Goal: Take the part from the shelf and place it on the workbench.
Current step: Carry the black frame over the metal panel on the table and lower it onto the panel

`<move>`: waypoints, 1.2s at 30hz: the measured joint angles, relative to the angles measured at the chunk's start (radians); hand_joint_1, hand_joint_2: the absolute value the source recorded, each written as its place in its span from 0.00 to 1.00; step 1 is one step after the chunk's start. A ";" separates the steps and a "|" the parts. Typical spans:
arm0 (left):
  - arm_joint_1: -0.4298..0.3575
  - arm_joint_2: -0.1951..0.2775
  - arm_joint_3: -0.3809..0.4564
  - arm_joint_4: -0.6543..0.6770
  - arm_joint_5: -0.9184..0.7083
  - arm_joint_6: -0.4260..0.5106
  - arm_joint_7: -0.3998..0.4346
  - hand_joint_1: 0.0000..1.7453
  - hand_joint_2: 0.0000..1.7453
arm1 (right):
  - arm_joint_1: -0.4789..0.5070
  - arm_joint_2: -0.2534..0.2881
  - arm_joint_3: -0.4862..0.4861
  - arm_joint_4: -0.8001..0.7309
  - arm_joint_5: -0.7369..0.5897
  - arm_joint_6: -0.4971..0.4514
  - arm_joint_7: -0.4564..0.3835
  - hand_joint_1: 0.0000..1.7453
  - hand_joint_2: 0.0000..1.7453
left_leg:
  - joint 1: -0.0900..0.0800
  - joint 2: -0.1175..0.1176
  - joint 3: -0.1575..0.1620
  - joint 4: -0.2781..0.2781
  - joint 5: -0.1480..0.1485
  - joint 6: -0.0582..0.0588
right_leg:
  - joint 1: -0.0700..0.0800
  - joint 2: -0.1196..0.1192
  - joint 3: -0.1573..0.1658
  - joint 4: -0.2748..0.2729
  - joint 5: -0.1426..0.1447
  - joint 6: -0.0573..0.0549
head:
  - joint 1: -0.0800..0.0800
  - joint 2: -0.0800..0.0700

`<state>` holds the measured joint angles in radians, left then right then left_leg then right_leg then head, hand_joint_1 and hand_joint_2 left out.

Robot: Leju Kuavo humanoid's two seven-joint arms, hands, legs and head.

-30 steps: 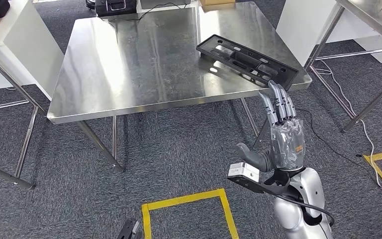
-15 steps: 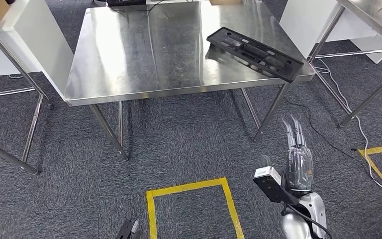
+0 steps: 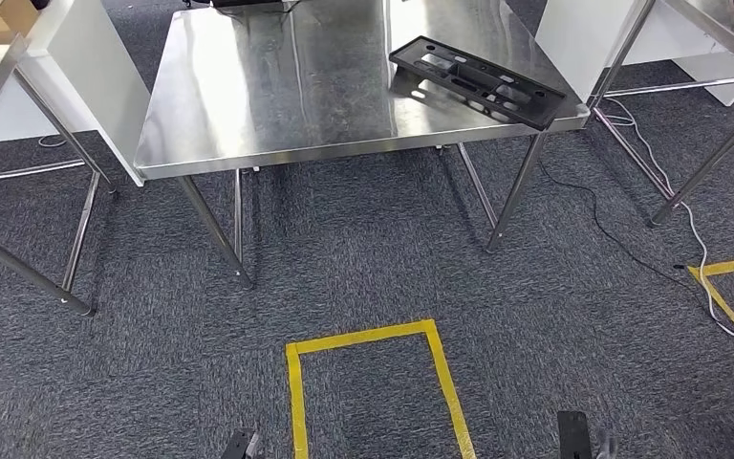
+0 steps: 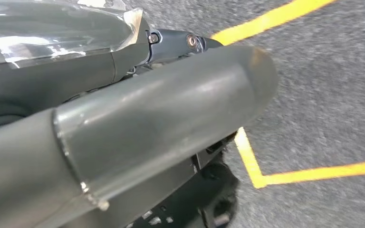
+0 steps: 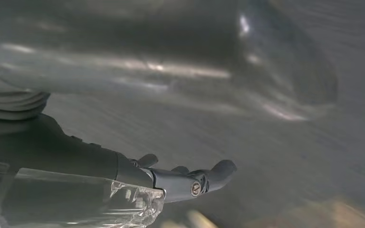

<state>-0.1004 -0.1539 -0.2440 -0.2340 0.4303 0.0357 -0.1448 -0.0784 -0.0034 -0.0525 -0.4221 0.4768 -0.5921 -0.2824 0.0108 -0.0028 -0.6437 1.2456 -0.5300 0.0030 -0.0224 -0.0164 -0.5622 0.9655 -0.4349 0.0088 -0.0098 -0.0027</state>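
Note:
The black, slotted plastic part (image 3: 476,80) lies flat on the steel workbench (image 3: 277,105), at its near right corner, with one end just past the edge. Nothing touches it. In the left wrist view my left hand (image 4: 138,114) hangs over grey carpet and yellow tape, thick thumb out, fingers (image 4: 176,40) straight, holding nothing. My right hand (image 5: 38,142) is seen in the right wrist view, blurred; its fingers (image 5: 204,178) are extended apart from the thumb and hold nothing.
A yellow tape square (image 3: 373,382) marks the carpet in front of me. Steel-legged tables stand at left (image 3: 19,239) and right (image 3: 707,143). Cables (image 3: 621,239) trail on the floor near the workbench's right legs. White panels flank the workbench.
My right hand, raised before the workbench's corner one second ago, has dropped out of the head picture. The camera has shifted a little; the part has stayed on the workbench.

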 joint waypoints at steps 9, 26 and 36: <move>0.000 0.001 -0.002 0.002 0.010 -0.002 0.000 0.00 0.00 | 0.030 0.046 -0.055 0.189 -0.005 0.239 0.275 0.00 0.00 | -0.010 0.002 0.153 -0.285 0.023 0.058 | 0.005 0.005 -0.075 0.064 -0.003 0.034 | 0.004 0.000; 0.000 0.004 -0.008 0.006 0.002 0.003 0.018 0.00 0.00 | 0.031 0.076 -0.004 0.225 0.103 0.377 0.364 0.00 0.00 | -0.011 -0.041 -0.003 -0.216 0.096 0.014 | -0.009 0.040 0.118 -0.022 -0.096 0.016 | 0.004 0.000; -0.002 0.010 -0.011 0.007 -0.005 0.008 0.022 0.00 0.00 | 0.030 0.076 0.028 0.229 0.141 0.411 0.366 0.00 0.00 | -0.003 0.056 0.070 -0.229 0.080 0.001 | 0.006 -0.054 0.109 -0.015 -0.093 0.009 | 0.000 0.000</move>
<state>-0.1026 -0.1441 -0.2549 -0.2266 0.4256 0.0437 -0.1232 -0.0488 0.0730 -0.0241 -0.1932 0.6176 -0.1806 0.0839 0.0080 0.0535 -0.5736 1.0162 -0.4498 0.0036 -0.0165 -0.0706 -0.4531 0.9509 -0.5274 0.0176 -0.0102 -0.0027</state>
